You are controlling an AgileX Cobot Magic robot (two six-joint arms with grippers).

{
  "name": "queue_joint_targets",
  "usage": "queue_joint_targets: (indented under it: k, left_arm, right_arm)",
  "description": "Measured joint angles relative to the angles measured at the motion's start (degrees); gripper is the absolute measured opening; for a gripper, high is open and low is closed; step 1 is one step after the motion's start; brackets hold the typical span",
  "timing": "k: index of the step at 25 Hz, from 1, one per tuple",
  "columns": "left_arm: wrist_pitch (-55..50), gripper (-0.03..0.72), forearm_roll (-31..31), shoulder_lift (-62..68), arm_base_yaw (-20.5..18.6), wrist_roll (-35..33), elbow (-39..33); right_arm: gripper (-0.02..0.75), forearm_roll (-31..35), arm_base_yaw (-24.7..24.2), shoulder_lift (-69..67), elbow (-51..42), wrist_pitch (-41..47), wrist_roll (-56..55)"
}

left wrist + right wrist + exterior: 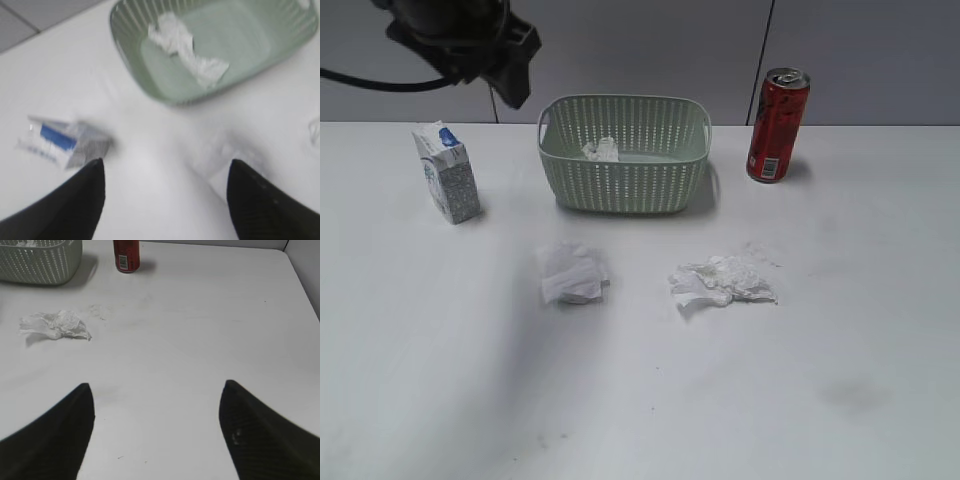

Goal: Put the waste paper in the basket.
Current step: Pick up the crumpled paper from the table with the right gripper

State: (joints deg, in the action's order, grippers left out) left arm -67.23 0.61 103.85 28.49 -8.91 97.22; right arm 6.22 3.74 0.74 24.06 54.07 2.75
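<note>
A white table (840, 330) fills the scene. Toward its far side sits the pale green basket (625, 185), slotted all round, and one wad of waste paper (602, 150) already lies inside it, against the far left part of the floor. Two more wads rest on the table nearer than the basket: a flatter wad (572, 273) near its left end, and a ragged wad (722, 281) to the right of that, the two clearly apart. A white-and-blue carton (448, 172) stands left of the basket, and a red can (778, 125) stands upright to its right. My left gripper (165, 200) hangs high over the far left of the table, looking down on the carton and the basket; its two dark fingers (75, 205) are spread wide with nothing between them. My right gripper (155, 435) hovers over bare table on the near right side, its fingers (260, 435) likewise spread apart and empty, with the ragged wad ahead and to the left of it and the can beyond.
</note>
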Motion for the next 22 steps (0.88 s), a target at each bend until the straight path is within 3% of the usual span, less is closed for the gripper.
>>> queue_joint_targets:
  k: [6, 14, 22]
  left_arm:
    - [-2.17, 0.565, -0.1, -3.09, -3.87, -0.05, -3.63]
    - [0.52, 0.552, 0.33, -14.92, -12.59, 0.02, -20.19]
    - [5.13, 0.552, 0.91, -31.22, -13.3, 0.33, -36.72]
  right_arm:
    - [0.587, 0.05, 0.0, -4.08, 0.53, -0.06, -0.2]
    - [0.587, 1.54, 0.0, -19.82, 6.51, -0.9, -0.31]
    - [0.587, 4.34, 0.0, -44.0, 14.5, -4.04, -0.03]
